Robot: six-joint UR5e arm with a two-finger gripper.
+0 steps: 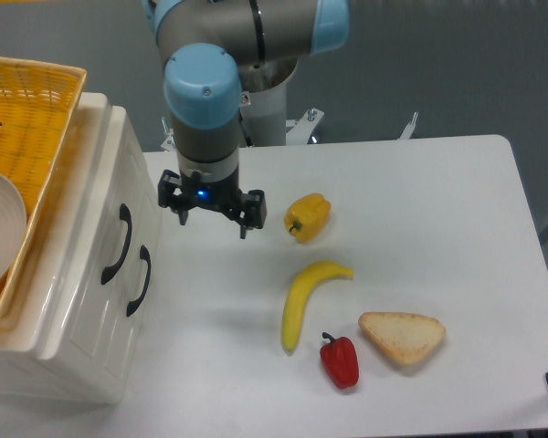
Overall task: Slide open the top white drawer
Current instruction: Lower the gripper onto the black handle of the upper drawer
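Top glossy white plastic drawer (99, 239) sits shut in the cabinet at the surface's left edge. We see the black two-finger gripper (212, 217) hovering beside it, fingers spread, grasping nothing. Risk, we judge: hooking the lower black handle (140, 280) instead.
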